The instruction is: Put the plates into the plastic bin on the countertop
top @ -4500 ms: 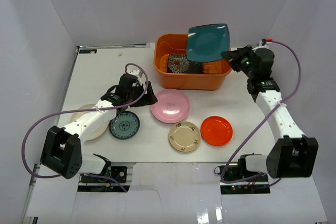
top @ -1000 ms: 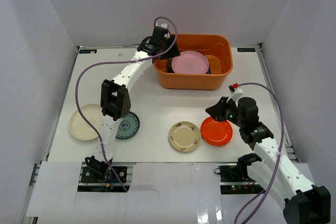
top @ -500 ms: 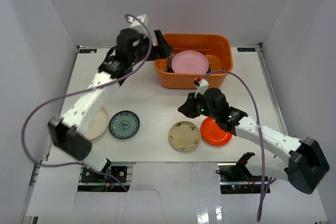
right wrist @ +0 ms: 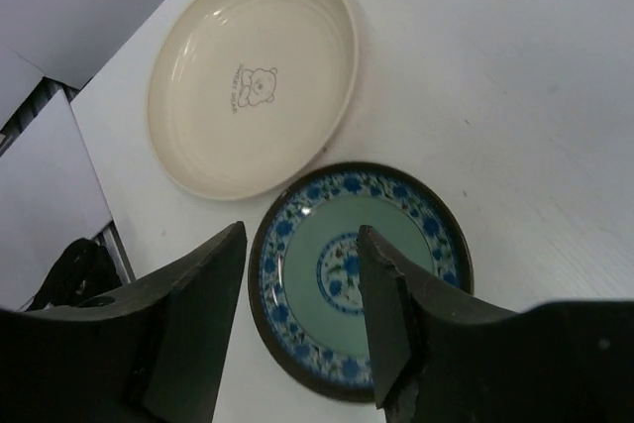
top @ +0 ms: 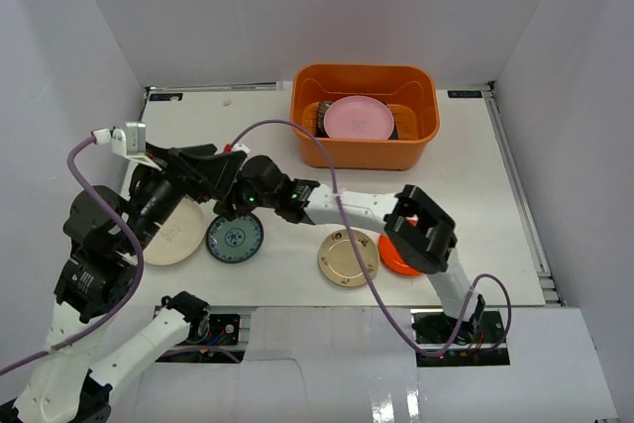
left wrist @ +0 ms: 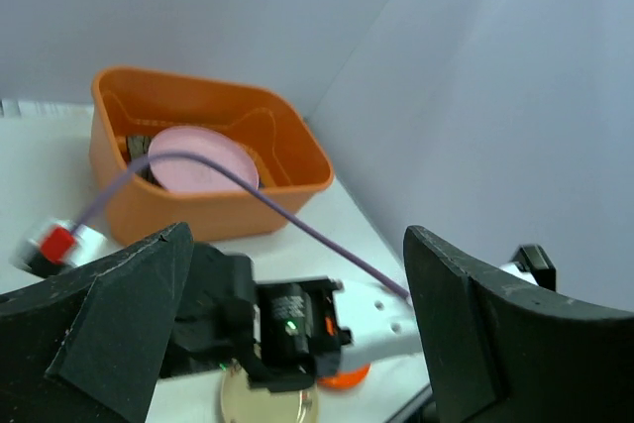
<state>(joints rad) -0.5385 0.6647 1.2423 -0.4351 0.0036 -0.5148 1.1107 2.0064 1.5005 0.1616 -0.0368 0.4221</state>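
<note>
**Risks**
1. The right pincer [right wrist: 300, 245] hangs low over the blue-patterned plate [right wrist: 362, 274], fingers apart and nothing between them. The plate lies flat on the bench [top: 287, 160] with a low rim. In my judgement, a closure made too high would slip off the rim. One made off-line would shove the plate into the white plate [right wrist: 253, 76] just beside it. Whether the 2 rims touch cannot be told.
2. The right arm is stretched across the bench, with its elbow over the orange-red plate [top: 398, 263]. The left pincer [left wrist: 297, 235], fingers wide apart and empty, is raised close above the right wrist. A move by either arm risks contact between them.
3. The right arm's purple cable [top: 349, 245] trails over the cream-gold plate [top: 348, 257]. A lift toward the bin could drag it across that plate.

**Condition of task items**
- The plastic bin [top: 365, 158] stands at the far side of the bench, well apart from both pincers. It is an orange tub with rounded corners.
- In it, a pink plate [top: 359, 118] lies on top of a dark patterned one [top: 315, 118].
- 4 plates lie on the bench: the white with a small bear print, the blue-patterned with a green centre, the cream-gold and the orange-red.
- All 4 lie flat and face up, and no damage is visible.
</note>
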